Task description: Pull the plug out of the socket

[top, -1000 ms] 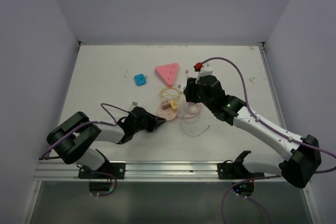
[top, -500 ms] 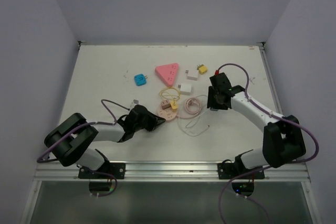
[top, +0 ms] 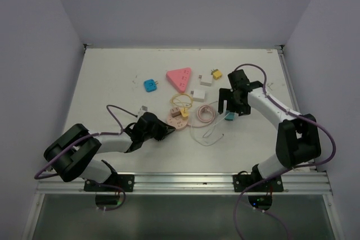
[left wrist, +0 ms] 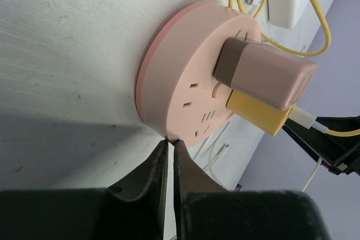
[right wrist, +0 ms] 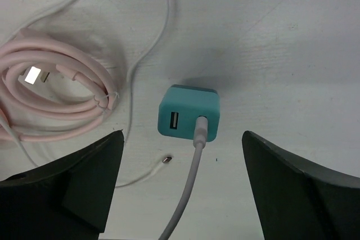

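My left claw (left wrist: 170, 145) is clenched, fingertips together with nothing between them, their tips at the rim of the round pink socket (left wrist: 185, 77). The socket carries a dusty-pink plug (left wrist: 264, 74) and a yellow plug (left wrist: 256, 113). My right claw (right wrist: 181, 139) hangs spread wide, released, above the teal plug (right wrist: 188, 117), which lies on the counter (right wrist: 292, 37) with its cable (right wrist: 185, 195) attached

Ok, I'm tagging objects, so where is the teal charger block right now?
The teal charger block lies on the table, right of centre in the top view, beside the coiled pink cable and under the open right hand.
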